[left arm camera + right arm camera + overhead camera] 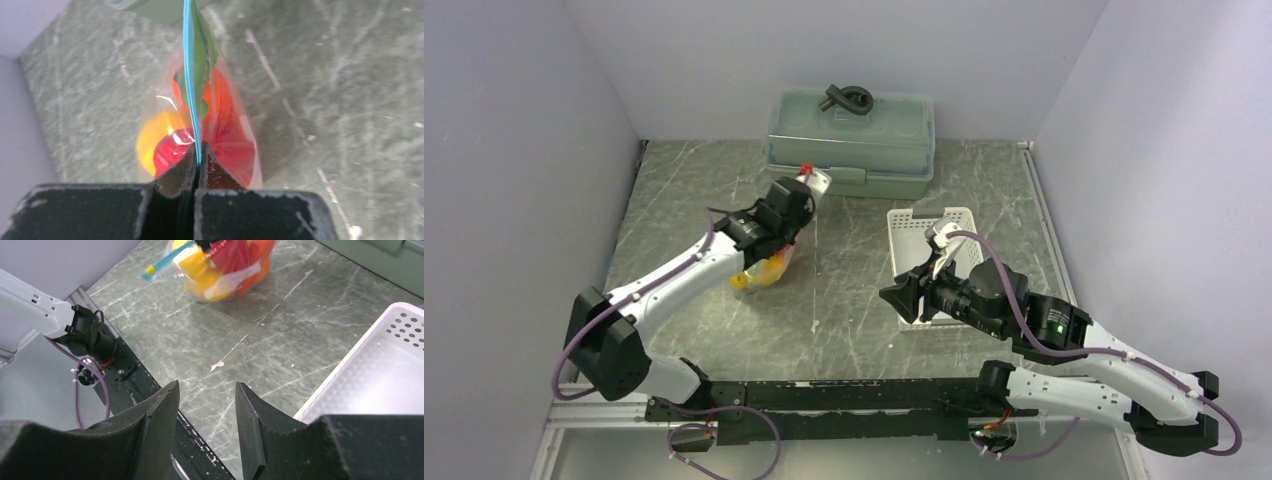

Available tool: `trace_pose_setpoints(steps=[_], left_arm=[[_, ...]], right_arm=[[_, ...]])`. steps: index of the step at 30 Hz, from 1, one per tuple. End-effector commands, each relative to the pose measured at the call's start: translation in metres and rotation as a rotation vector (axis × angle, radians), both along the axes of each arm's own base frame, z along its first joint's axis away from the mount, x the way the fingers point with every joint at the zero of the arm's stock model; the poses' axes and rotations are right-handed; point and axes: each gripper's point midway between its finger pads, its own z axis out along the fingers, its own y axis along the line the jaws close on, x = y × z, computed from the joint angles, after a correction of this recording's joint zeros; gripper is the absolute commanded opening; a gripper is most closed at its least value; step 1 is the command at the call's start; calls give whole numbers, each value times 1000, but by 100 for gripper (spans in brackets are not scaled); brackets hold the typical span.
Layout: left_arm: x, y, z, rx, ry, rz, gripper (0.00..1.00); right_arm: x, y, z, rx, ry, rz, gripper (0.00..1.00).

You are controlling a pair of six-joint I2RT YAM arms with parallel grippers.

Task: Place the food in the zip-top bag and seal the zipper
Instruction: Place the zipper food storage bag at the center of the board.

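Step in hand: sealing. All the food (225,145) I can see is inside the zip-top bag (160,100): yellow, red, orange and one green piece. None shows loose on the counter (844,300).

Left jaws are clamped together on the zipper (190,75), with the teal strip pinched between the tips. The strip runs straight ahead of the jaws as one thin line. The bag hangs below and ahead of them, and its bottom looks down on the counter. The strip ahead looks pressed together, but I can't tell whether it is fully locked.

Right jaws are apart with nothing between them. The bag is well ahead of them, and the zipper's free end pokes out toward their left.

Next move, my call: run the pinch along the strip to its far end. The soft bag will drag, so the right jaws probably need to hold the free end.

The white basket (380,370), just right of the right jaws, shows no food in its visible part; the rest is hidden by the arm. The grey-green box (852,150) beyond the left jaws has its lid on, so its contents are unseen.
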Motion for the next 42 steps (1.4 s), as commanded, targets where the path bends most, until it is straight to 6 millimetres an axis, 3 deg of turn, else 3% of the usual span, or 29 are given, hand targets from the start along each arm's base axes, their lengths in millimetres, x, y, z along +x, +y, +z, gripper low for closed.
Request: trace_pose_setpoints(steps=[1, 5, 13, 21, 30, 34, 37, 42], left_arm=[[-19, -37, -33, -29, 60, -6, 0], [-37, -60, -52, -19, 94, -33, 0], [-81, -86, -70, -13, 130, -54, 0], [-116, -100, -72, -47, 110, -65, 0], [-143, -124, -60, -161, 132, -145, 41], [-152, -136, -45, -214, 143, -200, 57], [-159, -142, -32, -252, 150, -242, 64], [-169, -146, -4, -331, 151, -296, 89]], right_arm=[[-1, -5, 7, 27, -2, -10, 49], [-1, -11, 7, 28, -4, -23, 49], [-1, -18, 6, 28, -2, -51, 52], [6, -35, -1, 4, 9, -136, 62], [9, -58, -6, 26, 27, -235, 76], [11, -62, -6, 20, 30, -259, 80], [14, -62, -9, 2, 33, -276, 83], [19, -64, -10, -13, 26, -306, 87]])
